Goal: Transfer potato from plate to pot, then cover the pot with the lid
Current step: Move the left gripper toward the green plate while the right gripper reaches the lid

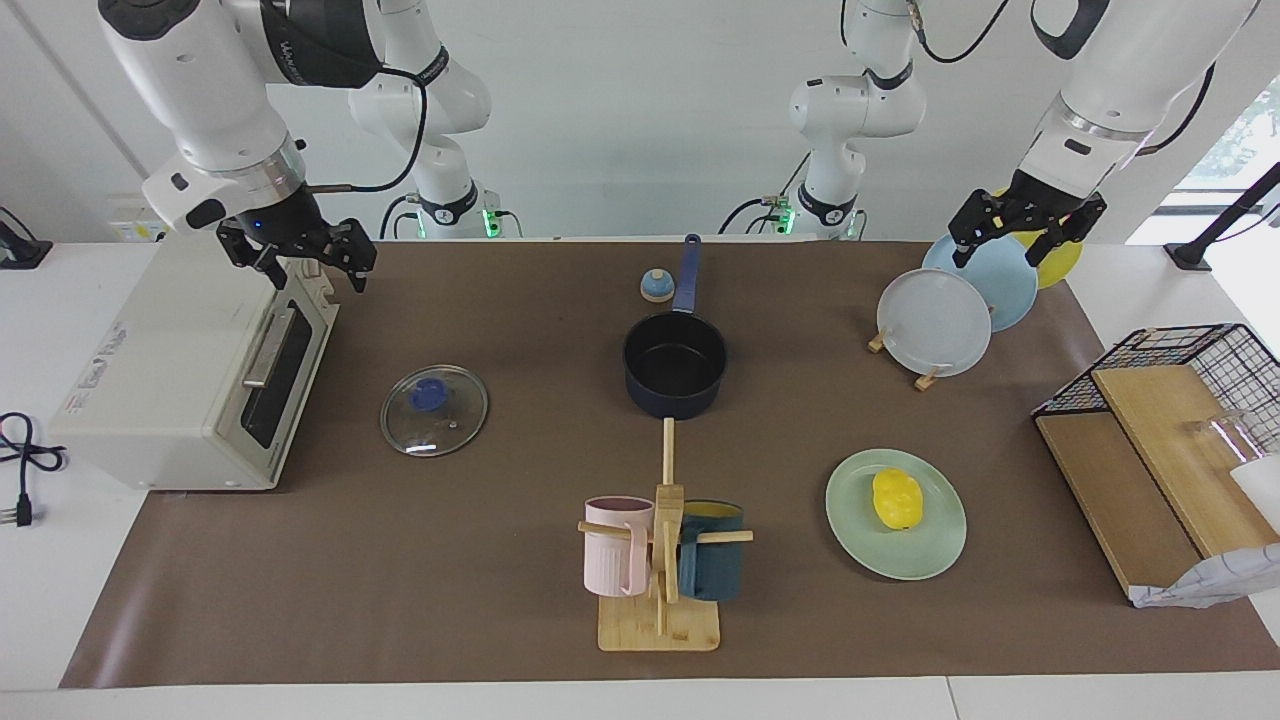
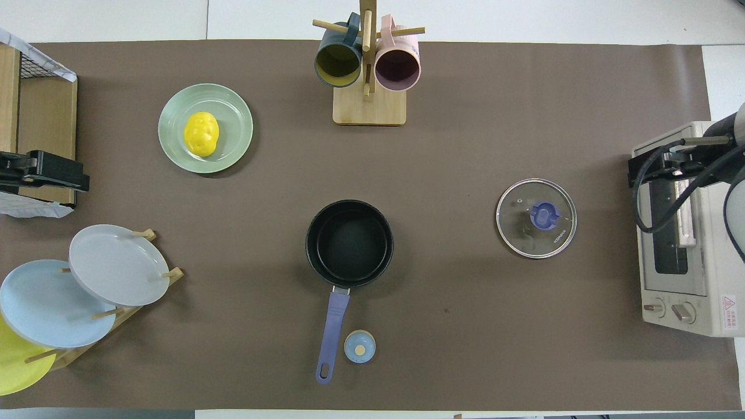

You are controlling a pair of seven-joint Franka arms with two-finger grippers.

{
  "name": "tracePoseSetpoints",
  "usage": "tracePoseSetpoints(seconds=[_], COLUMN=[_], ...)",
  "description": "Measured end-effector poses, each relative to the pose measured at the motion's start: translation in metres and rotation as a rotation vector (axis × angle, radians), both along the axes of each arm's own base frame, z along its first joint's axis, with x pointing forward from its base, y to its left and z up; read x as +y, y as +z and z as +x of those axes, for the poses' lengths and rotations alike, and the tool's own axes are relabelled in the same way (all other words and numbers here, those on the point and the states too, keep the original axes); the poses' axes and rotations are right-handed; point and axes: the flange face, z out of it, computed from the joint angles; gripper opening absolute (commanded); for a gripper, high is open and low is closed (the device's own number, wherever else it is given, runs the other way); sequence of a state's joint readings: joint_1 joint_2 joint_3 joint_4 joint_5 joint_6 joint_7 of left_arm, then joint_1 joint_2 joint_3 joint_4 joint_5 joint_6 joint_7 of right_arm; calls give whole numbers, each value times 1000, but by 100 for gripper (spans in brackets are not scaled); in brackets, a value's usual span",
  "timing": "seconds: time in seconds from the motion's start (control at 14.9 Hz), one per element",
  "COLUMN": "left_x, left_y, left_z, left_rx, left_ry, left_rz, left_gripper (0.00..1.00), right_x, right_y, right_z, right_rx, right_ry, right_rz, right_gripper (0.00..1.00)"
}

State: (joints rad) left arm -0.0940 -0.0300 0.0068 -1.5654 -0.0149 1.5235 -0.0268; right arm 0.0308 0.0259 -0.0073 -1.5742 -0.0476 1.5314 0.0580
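The small bright yellow lumpy potato (image 1: 897, 499) lies on the round pale mint-green plate (image 1: 935, 545), toward the left arm's end of the bench (image 1: 420, 580). The small dark navy pot (image 1: 675, 365) with a long blue handle stands in the middle, its black inside bare. A small blue-and-wood bell (image 1: 656, 286) sits just beside the handle. The round clear glass lid (image 1: 434, 410) with a blue knob lies flat toward the right arm's end, near a white toaster oven (image 1: 190, 380). A wooden mug stand (image 1: 662, 560) with two mugs, one pink (image 1: 615, 545) and one dark teal (image 1: 712, 565), is farther from the robots than the pot. Three plates, grey (image 1: 935, 322), light blue (image 1: 990, 275) and yellow (image 1: 1060, 262), lean in a wooden rack.

The left claw (image 1: 1022, 235) hangs over the rack, fingers spread. The right claw (image 1: 305, 255) hangs over the oven, fingers spread too. Both hold nothing.
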Motion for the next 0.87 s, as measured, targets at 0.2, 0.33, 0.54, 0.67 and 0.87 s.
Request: tracePoseSetpoints(seconds=[0.2,0.33,0.54,0.67,0.87], left_x=[-2,-2,-2,-3,-4], left_y=[0,-1,-4,-6,-21], left_z=[0,0,2,5,15], left_rx=[1,-2,-7,-32,-63], left_ry=[-2,-3,0,13,19], left_rz=[-4,-4,-5,-8,-17], left_gripper=[100,100,100,100,100], right_x=[0,1,1,3,16], right_y=[3,5,5,3,-8], right_z=[-2,-2,-2,-3,-6], right_rx=[-6,-9,-8,-4,-12], right_ry=[1,2,3,7,77], right_rz=[0,0,0,0,15], right_gripper=[100,100,100,100,100])
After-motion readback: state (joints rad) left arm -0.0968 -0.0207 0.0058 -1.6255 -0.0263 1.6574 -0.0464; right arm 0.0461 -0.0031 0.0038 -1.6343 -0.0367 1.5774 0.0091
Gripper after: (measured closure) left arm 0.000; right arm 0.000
